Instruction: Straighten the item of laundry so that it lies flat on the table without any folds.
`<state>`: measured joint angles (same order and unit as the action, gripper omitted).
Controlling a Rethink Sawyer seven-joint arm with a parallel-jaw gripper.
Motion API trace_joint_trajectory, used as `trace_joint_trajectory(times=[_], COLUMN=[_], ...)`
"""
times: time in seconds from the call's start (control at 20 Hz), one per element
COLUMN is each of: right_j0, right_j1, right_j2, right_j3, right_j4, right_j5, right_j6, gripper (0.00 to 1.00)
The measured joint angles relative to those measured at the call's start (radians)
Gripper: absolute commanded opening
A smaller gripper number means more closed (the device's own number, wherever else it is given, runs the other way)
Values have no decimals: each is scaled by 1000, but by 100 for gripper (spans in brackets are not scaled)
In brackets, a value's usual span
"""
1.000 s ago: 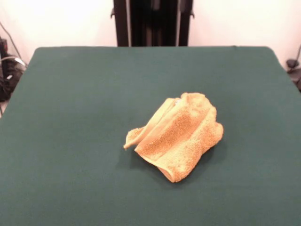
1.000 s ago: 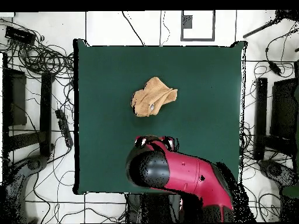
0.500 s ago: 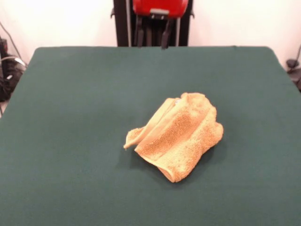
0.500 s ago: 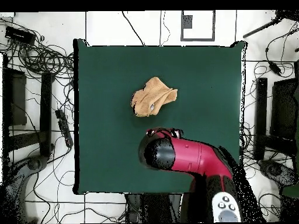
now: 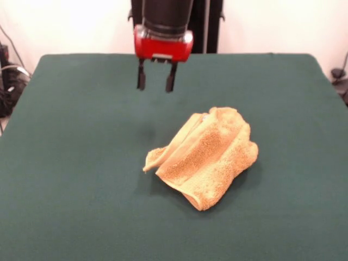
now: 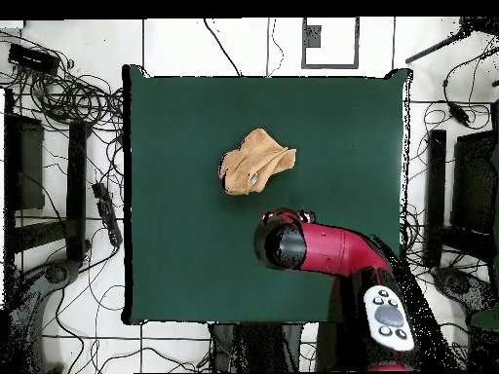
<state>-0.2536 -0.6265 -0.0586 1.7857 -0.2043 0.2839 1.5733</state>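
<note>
The orange-yellow terry towel (image 5: 205, 155) lies crumpled and folded over itself near the middle of the dark green table (image 5: 76, 163). A small white tag shows at its upper edge. It also shows in the overhead view (image 6: 255, 162). My gripper (image 5: 155, 82) hangs open and empty above the table, behind and to the left of the towel in the front view, well apart from it. In the overhead view the gripper's place (image 6: 286, 216) is mostly hidden under the red arm (image 6: 322, 248), below and right of the towel.
Cables and dark equipment (image 6: 58, 97) lie on the floor around the table. The robot's black pedestal (image 5: 206, 27) stands behind the table's far edge.
The arm has swung out from the pedestal and come down over the table. The gripper is lower and closer to the towel. The towel has not moved.
</note>
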Motion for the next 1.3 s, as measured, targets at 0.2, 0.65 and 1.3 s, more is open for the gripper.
trace_joint_trajectory(times=[0.2,0.65,1.3], right_j0=[-21,-98,-272], right_j1=[52,83,115], right_j2=[0,54,238], right_j3=[-5,-6,-85], right_j4=[-9,13,108], right_j5=[-52,-6,304], right_j6=[0,0,0], gripper=[100,100,100])
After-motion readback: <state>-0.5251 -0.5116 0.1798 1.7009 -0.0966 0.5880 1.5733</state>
